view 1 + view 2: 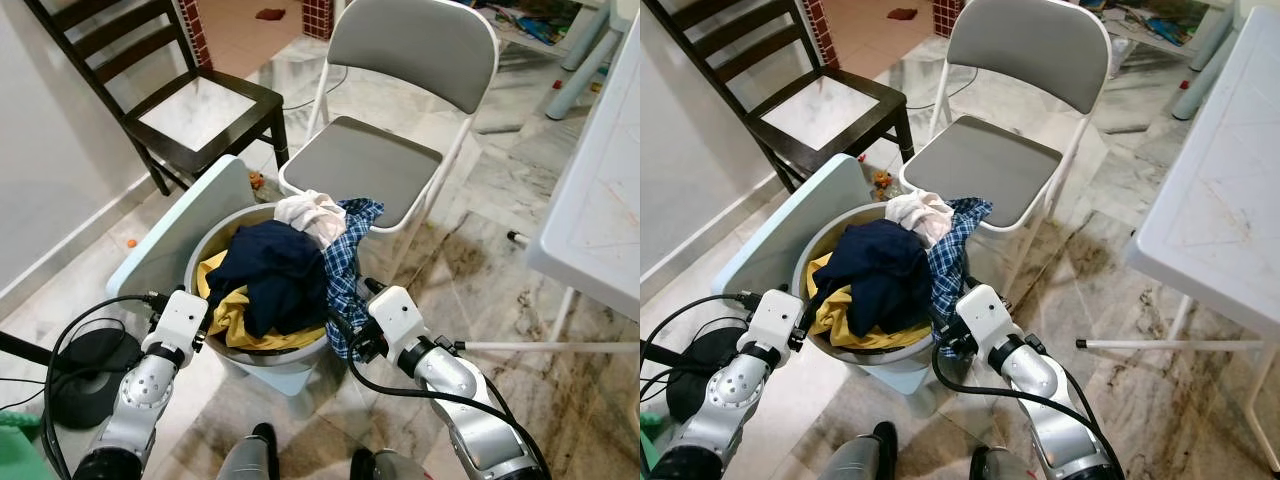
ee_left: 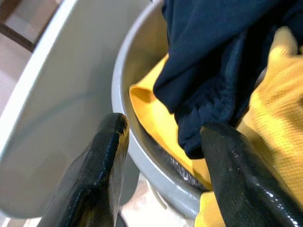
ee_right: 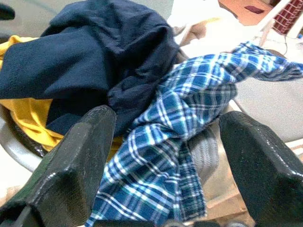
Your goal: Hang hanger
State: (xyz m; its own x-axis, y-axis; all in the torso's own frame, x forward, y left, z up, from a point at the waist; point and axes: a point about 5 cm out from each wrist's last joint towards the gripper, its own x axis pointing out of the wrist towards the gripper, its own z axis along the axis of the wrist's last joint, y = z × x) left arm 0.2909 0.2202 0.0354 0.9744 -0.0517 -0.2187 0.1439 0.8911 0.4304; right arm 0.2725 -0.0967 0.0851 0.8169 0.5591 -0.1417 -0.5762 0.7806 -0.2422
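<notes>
No hanger anywhere in my views; I can't tell where it is, maybe buried in the round grey plastic laundry basket [image 1: 300, 352]. Left gripper [image 2: 161, 165] at the basket's 8 o'clock, fingers wide, straddling the rim beside the yellow knit garment [image 2: 270, 123]. Navy blue garment [image 1: 270, 270] heaped on top. Right gripper [image 3: 163, 163] at 4 o'clock, fingers wide around the draped blue checked shirt [image 3: 184, 156]. My judgement: lift clothes singly and watch for a hook before committing to any grasp.
</notes>
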